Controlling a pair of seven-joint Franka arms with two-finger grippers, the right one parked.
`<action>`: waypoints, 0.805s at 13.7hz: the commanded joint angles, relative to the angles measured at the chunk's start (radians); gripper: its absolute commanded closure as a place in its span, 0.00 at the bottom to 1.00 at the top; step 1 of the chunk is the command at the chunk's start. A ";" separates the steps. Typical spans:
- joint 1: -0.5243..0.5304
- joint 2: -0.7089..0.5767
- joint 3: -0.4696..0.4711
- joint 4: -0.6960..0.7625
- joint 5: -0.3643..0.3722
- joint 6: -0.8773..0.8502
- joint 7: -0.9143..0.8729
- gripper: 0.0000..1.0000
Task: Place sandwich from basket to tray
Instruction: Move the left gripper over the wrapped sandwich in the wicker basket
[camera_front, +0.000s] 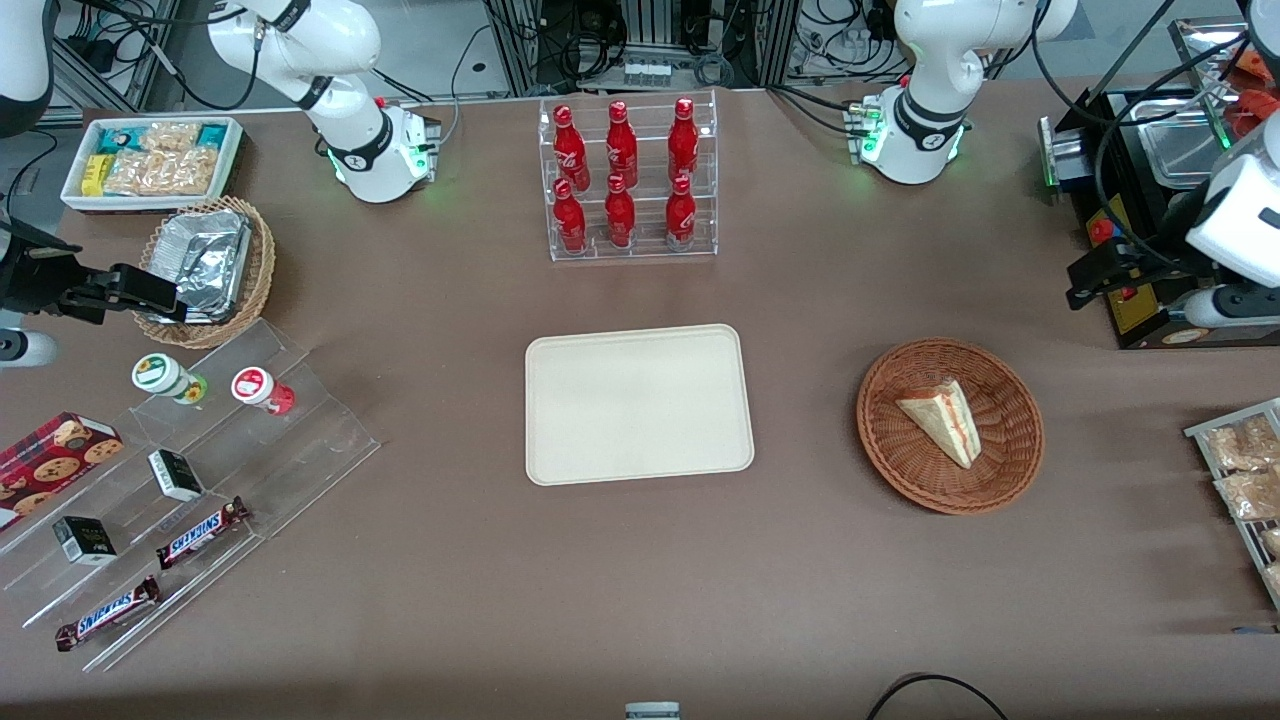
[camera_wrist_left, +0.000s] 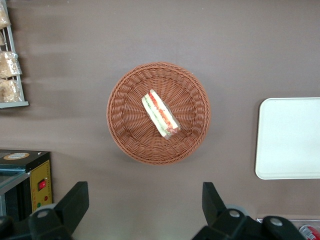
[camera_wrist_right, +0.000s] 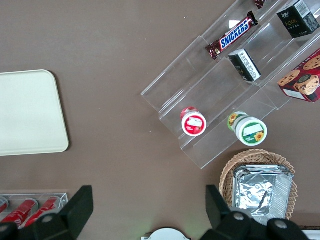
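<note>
Worktop (camera_front: 450, 560) brown and broad under me, and sweeping the front view from its left edge across: the cream tray (camera_front: 638, 404) lies bare at the middle, the reddish wicker basket (camera_front: 949, 425) sits well apart from it toward my end, and my claw (camera_wrist_left: 145, 207) hangs high above that basket, spread wide and holding nothing. The sandwich (camera_front: 943, 417) rests inside the basket, a pale wedge tipped on its side, its red and green filling edge turned up toward my wrist camera (camera_wrist_left: 160, 114). I have not yet started down, so the whole pick is still ahead. My worry is the angle: the wedge lies slantwise across the weave, and if I descend without turning my fingers to span its thin faces, I judge they would land on the long slope and slide off or squash the soft bread. Going too deep could snag a fingertip in the wicker and drag the light basket along. A loose pinch might also drop it on the worktop between basket and tray.
</note>
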 joint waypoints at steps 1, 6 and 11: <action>-0.011 -0.002 0.017 0.017 0.001 -0.053 0.029 0.00; -0.006 0.003 0.038 -0.046 0.007 -0.016 0.027 0.00; -0.005 -0.081 0.040 -0.395 0.015 0.363 -0.057 0.00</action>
